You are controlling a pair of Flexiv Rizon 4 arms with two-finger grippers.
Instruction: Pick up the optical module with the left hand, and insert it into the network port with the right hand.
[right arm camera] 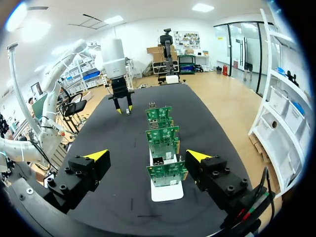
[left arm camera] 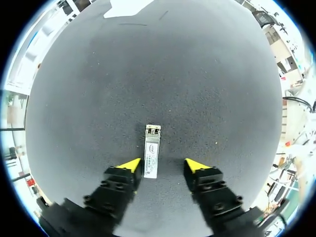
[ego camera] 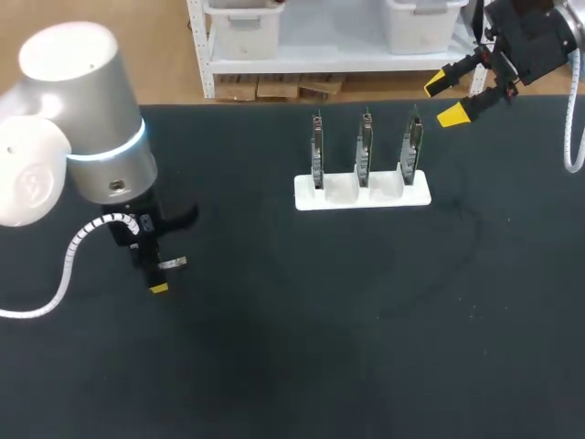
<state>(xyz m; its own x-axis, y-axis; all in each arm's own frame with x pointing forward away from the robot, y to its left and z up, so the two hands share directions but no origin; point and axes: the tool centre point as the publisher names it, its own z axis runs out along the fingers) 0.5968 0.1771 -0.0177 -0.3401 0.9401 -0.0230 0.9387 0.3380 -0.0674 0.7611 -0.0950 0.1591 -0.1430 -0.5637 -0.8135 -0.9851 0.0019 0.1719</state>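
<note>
1. Table top [ego camera: 320,347] is black, flat and dull, with a fine grainy look like cloth.
2. One small, long, silver metal optical module [left arm camera: 151,157] lies flat on it, at about 9 o'clock on the table in the head view [ego camera: 173,263]. It has a white sticker on top and two little holes at its far end.
3. The black left pincer with yellow tips [left arm camera: 163,165] is low over the table with its two fingers spread apart. The module sits between them, right next to one finger and well clear of the other. It is not gripped.
4. In the head view, the fat, round, silver left arm [ego camera: 82,110] covers part of that pincer [ego camera: 169,256]. Only one yellow tip shows.
5. A flat white plastic stand [ego camera: 361,194] sits at about 12 o'clock. It holds three thin green circuit boards [right arm camera: 162,136] standing up in a row.
6. Little silver ports on the boards are hard to make out.
7. The black right pincer with yellow tips [ego camera: 446,99] hangs in the air at about 1 o'clock, wide open and holding nothing [right arm camera: 147,155]. Its arm is cut off at the corner.
</note>
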